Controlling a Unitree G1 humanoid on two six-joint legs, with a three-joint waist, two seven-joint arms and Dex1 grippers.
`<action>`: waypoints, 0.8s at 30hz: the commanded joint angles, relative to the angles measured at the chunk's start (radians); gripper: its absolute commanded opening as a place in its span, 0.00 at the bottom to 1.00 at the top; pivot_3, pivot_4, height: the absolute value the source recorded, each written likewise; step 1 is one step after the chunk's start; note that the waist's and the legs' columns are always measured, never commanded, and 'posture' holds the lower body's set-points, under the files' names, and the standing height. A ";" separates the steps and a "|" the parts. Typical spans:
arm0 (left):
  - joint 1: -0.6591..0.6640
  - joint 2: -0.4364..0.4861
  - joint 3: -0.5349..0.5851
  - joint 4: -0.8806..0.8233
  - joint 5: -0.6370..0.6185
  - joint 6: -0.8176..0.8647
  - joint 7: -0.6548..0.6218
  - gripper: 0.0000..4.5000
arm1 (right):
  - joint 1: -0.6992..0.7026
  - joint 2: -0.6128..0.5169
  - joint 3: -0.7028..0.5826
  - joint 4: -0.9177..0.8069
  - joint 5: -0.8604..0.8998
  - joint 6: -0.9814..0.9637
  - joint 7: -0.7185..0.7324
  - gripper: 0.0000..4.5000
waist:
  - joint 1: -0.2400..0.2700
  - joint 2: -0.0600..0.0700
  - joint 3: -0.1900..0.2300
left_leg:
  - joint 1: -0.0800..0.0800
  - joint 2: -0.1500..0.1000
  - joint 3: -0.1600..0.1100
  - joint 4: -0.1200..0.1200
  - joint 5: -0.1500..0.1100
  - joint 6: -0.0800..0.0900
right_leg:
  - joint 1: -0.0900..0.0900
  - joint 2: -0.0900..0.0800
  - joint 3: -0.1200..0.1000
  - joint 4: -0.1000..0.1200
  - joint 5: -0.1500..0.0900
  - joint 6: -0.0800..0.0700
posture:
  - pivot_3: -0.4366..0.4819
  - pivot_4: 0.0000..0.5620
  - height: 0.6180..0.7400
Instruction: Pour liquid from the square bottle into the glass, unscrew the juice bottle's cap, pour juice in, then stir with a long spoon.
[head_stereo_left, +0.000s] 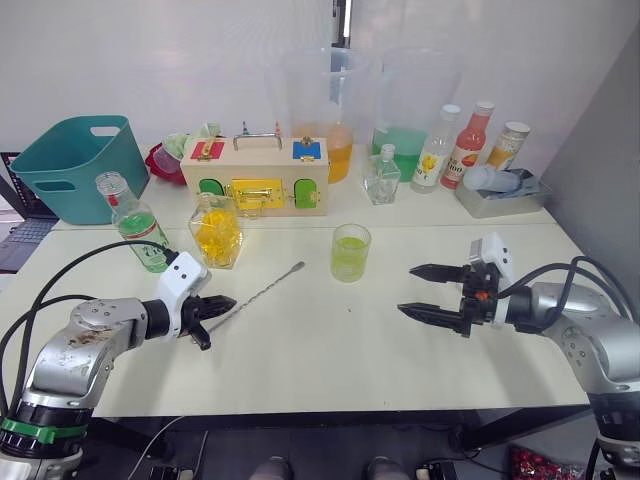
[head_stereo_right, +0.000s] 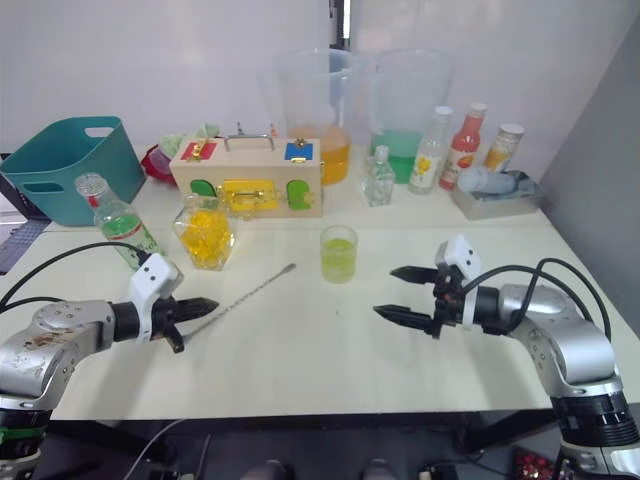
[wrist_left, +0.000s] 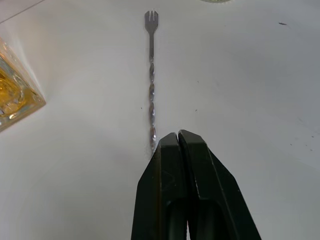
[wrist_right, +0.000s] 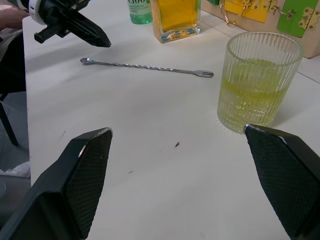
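Left jaws (head_stereo_left: 222, 303): pressed together with nothing between them, low over the surface near its front-left corner, tips just above the bowl end of the spoon.
Right jaws (head_stereo_left: 422, 291): spread wide, holding nothing, hovering over the front-right part of the surface and pointing toward the glass.
Spoon (head_stereo_left: 262, 293): long twisted metal stem lying flat on the surface, bowl end by the left jaws, forked end toward the glass, apart from it.
Glass (head_stereo_left: 351, 252): ribbed, upright near the middle of the surface, partly filled with yellow-green liquid.
Square bottle (head_stereo_left: 216, 232): clear with yellow liquid, standing left of the glass, in front of the wooden box.
Juice bottle (head_stereo_left: 135, 222): clear with green label and some green liquid, upright, near the left edge beside the square bottle.
Wooden box (head_stereo_left: 257, 174): toward the back edge, with coloured latches and doors.
Bin (head_stereo_left: 77, 168): teal, at the back-left corner.
Surface (head_stereo_left: 330, 345): pale, bare between the two jaws.
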 joint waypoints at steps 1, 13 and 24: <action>-0.044 0.007 0.012 0.037 0.000 0.003 0.017 0.13 | 0.005 -0.004 -0.014 -0.027 -0.006 -0.024 0.000 1.00 | 0.000 0.000 0.000 | 0.000 0.000 0.000 0.000 0.000 0.000 | 0.000 0.000 0.000 0.000 0.000 0.000 | 0.48 0.27 1.00; -0.180 0.002 -0.160 0.370 0.116 -0.291 -0.164 0.54 | 0.035 0.026 -0.021 -0.104 0.002 0.010 -0.070 1.00 | 0.001 0.000 0.000 | 0.000 -0.001 0.000 0.000 0.000 0.000 | 0.000 -0.001 0.000 0.000 0.000 0.000 | 0.48 0.27 1.00; -0.174 0.021 -0.273 0.448 0.241 -0.318 -0.220 0.22 | 0.066 0.016 -0.044 -0.162 0.015 0.040 -0.119 1.00 | -0.003 0.000 0.000 | 0.001 -0.001 0.000 0.000 0.000 0.000 | 0.000 0.000 0.000 0.001 0.000 0.000 | 0.48 0.27 1.00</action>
